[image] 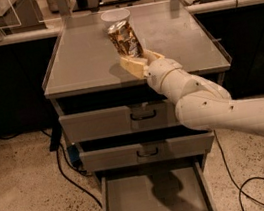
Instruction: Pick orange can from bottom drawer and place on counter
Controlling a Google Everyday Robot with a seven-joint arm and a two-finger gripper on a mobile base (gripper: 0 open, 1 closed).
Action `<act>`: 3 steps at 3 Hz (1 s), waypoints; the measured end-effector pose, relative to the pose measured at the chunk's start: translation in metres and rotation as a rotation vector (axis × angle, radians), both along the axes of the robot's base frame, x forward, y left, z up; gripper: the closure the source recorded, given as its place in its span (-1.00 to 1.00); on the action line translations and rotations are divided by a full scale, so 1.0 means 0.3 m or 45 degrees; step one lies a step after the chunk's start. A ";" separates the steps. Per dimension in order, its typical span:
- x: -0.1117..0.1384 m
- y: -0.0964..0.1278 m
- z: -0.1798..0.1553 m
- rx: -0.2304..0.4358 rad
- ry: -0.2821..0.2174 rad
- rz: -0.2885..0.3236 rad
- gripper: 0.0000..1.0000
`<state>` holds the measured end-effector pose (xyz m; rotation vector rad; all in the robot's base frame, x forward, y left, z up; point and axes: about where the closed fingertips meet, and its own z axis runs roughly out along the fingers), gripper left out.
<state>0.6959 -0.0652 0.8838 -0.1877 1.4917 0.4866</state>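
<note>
The orange can, dented and shiny gold-orange, is held in my gripper over the counter, slightly tilted, near its front edge. The gripper's cream fingers are shut on the can's lower part. I cannot tell whether the can touches the counter. My white arm reaches in from the lower right. The bottom drawer is pulled open below, and its flat floor shows only the arm's shadow.
A white round bowl stands at the counter's back, behind the can. Two shut drawers with dark handles sit under the counter. Black cables lie on the speckled floor left and right. Dark counters with glass panels run behind.
</note>
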 end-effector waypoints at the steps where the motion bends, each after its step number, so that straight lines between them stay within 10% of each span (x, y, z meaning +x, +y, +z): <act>1: 0.059 0.022 -0.057 0.036 0.043 -0.029 1.00; 3: 0.095 0.026 -0.175 0.065 0.178 -0.122 1.00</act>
